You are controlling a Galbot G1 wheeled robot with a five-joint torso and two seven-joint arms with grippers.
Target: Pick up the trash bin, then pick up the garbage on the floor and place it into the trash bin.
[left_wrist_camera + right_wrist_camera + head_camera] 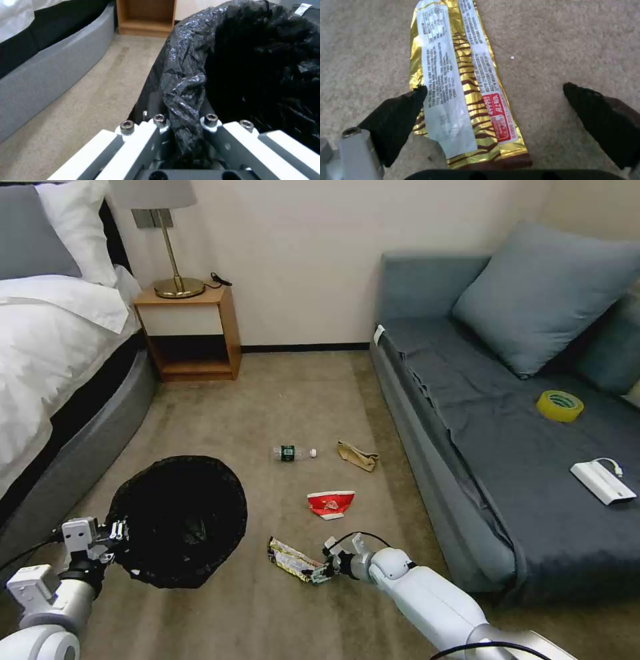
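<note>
- The right pincer (321, 573) is low over the carpet (300, 393) at the end of the snack wrapper (292, 560); in the right wrist view its two black fingers (398, 120) stand wide apart, one at the wrapper's (463, 100) edge and the other off on bare carpet (570, 45), so nothing is gripped.
- The wrapper is a flat gold-and-silver strip with brown stripes and a red patch, lying on the floor just right of the trash bin (179, 520).
- The left pincer (119, 533) is at the near-left rim of the bin; the left wrist view shows its fingers (146, 140) closed on a fold of the black bag lining the bin (240, 70).
- The bin's mouth is open toward the camera, all black liner inside.
- Just beyond the wrapper lies the red-and-white carton (330, 503), flattened.
- Farther on, the crumpled brown paper (357, 455) lies near the sofa's (467, 447) base, and the clear small bottle (292, 453) with a green label lies on its side to its left.
- On the sofa seat rest a yellow tape roll (560, 405) and a white box (602, 483) with a cable.
- At the back wall stands a wooden nightstand (190, 330) with a lamp (167, 240), beside the bed (53, 347).
</note>
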